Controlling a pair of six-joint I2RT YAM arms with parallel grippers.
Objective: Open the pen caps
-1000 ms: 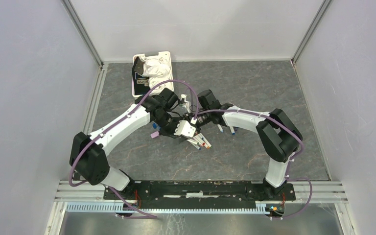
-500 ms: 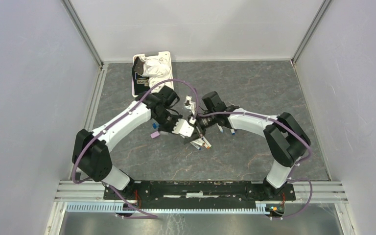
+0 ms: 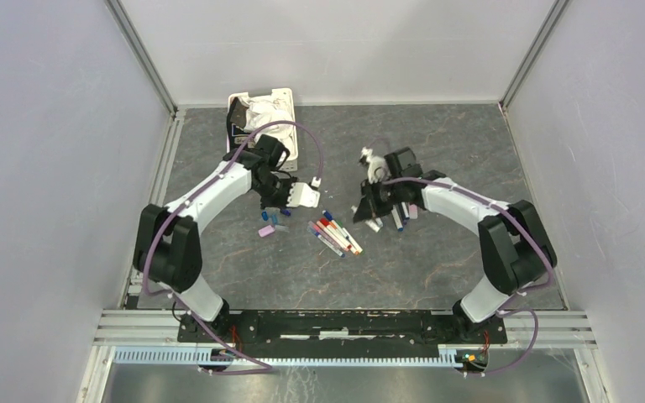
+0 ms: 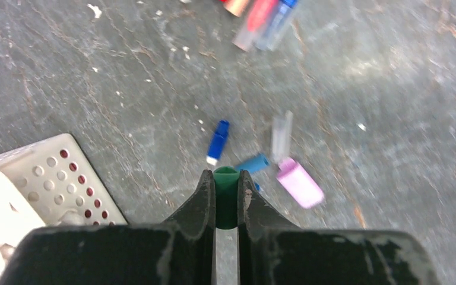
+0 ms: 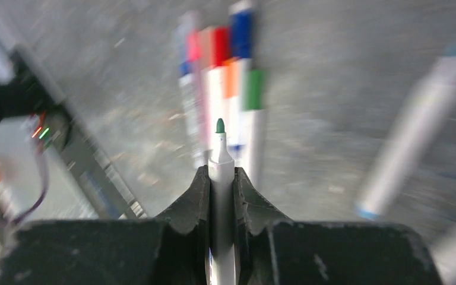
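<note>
Over to the left claw (image 4: 226,174) first: clamped shut on a green cap (image 4: 226,205), pinching it snugly from both sides and holding it up off the table (image 4: 392,119). Down on the table, just ahead of the tips, loose caps: a blue cap (image 4: 218,141) a touch to the left, a pale-blue cap (image 4: 253,164) right by the tips, a pink cap (image 4: 299,182) just to the right, a clear cap (image 4: 281,135) a little beyond those. Much farther ahead, at the top edge of that wrist view, only the blurred ends of some pens (image 4: 261,15). Low to the left of the claw, a corner of the perforated basket (image 4: 53,172).

Now the right claw (image 5: 220,172): closed firmly around a white pen (image 5: 220,161), already uncapped, with a bare green tip (image 5: 220,125) poking out past the fingers. Straight ahead of that tip, the row of pens again, lying side by side and wearing blue, red, orange and green caps. Off to the right of the claw, badly blurred, a stray pen (image 5: 412,133) with a bluish end.

Seen from above, both claws well apart, with the row of pens on the table between them.
</note>
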